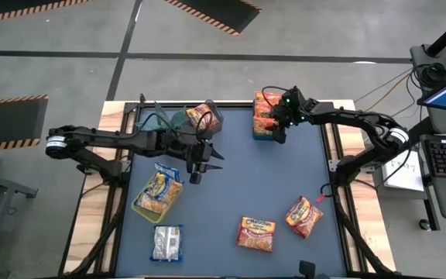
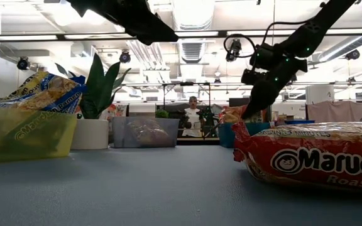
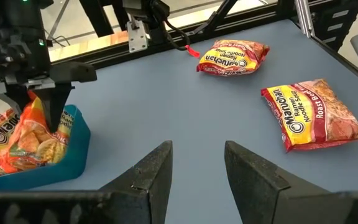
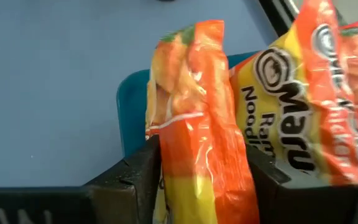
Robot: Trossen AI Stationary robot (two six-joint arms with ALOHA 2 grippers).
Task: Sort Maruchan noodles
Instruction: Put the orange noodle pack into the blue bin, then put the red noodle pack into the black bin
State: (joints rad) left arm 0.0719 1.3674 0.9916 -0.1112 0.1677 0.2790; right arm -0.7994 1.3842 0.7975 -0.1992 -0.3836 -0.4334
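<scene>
Your right gripper [image 1: 276, 130] hangs over the blue bin [image 3: 73, 146], an orange packet [image 4: 197, 124] upright between its jaws; clamped or just freed, you probably can't tell. Left gripper [image 3: 197, 177], jaws apart, faces two loose packets [image 3: 316, 115] ahead.

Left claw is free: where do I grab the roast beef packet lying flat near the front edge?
Take the roast beef packet across its short width at the middle, coming straight down. It lies flat and puffy on the mat, clear of the other red packet, so the left claw can straddle it.

Blue bin [image 1: 263, 133], yellow bin [image 1: 142, 208], plant [image 2: 99, 85]
</scene>
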